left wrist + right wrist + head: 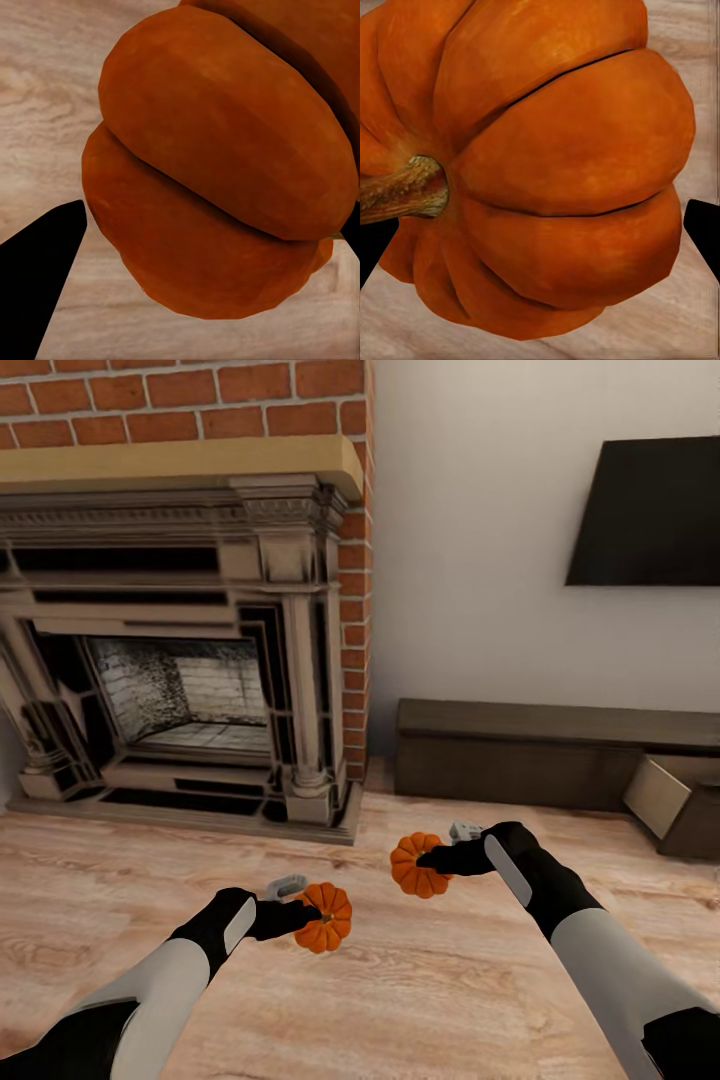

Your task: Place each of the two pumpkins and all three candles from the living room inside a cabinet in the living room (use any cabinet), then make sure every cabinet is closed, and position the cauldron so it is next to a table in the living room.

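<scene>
Two big fixtures sit ahead of me on the far wall: the red-brick fireplace with its carved grey-brown surround and pale wood mantel (180,640) to my left, and to my right the long, low dark-brown wooden cabinet (520,755), which stands against the white wall under a flat black wall-mounted screen (650,510). At the cabinet's right end one drawer with a pale wood side (662,792) is pulled out and open; the fronts to its left look flush. Pale wood-plank flooring (400,1000) stretches from the hearth and cabinet toward me.

Both of my arms reach forward over that floor, grey forearms ending in black wrists. My left gripper (308,916) is clamped on a bright orange ribbed pumpkin (325,917), held clear above the planks in front of the fireplace's right column. From the left wrist camera, that pumpkin's (217,172) bulging segments sit right up against the lens, with one black fingertip (41,277) showing at its side and the edge of the other at the opposite side — so the fingers are spread only as wide as the fruit.

My right gripper (432,858) likewise grips the second small orange ribbed pumpkin (418,867), a little higher and further forward, roughly between the fireplace corner and the cabinet's left end. The right wrist camera shows this pumpkin (555,172) on its side, its short brown stem (401,189) pointing sideways, dark finger edges pressed on either flank.

The two pumpkins hang near each other but apart.
</scene>
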Motion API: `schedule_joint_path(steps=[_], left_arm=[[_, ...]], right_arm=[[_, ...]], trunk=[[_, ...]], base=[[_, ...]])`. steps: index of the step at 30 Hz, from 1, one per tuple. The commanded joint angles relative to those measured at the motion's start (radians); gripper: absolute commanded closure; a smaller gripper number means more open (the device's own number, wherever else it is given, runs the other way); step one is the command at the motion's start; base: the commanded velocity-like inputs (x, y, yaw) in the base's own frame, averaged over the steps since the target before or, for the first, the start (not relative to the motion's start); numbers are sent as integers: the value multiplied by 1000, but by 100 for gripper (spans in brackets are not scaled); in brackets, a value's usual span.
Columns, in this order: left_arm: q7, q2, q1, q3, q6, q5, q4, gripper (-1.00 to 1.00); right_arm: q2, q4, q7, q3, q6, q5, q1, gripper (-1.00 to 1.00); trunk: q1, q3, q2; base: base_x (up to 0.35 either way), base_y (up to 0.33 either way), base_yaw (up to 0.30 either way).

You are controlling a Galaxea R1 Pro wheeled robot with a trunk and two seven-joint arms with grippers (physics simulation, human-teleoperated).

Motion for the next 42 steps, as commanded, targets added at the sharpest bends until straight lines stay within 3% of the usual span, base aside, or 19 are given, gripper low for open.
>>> schedule_joint_path(steps=[1,13,42], left_arm=[[3,0,0,4,9,7,-2,100],[3,0,0,4,9,7,-2,100],[3,0,0,4,9,7,-2,100]], right_arm=[[-1,-1,8,2,2,7,-1,100],[0,-1,9,-60,2,7,-1,100],[0,-1,9,-65,2,7,-1,100]], trunk=[[0,-2,0],[0,-18,0],[0,-15,0]], base=[[0,0,-135],[0,0,-68],[0,0,-260]])
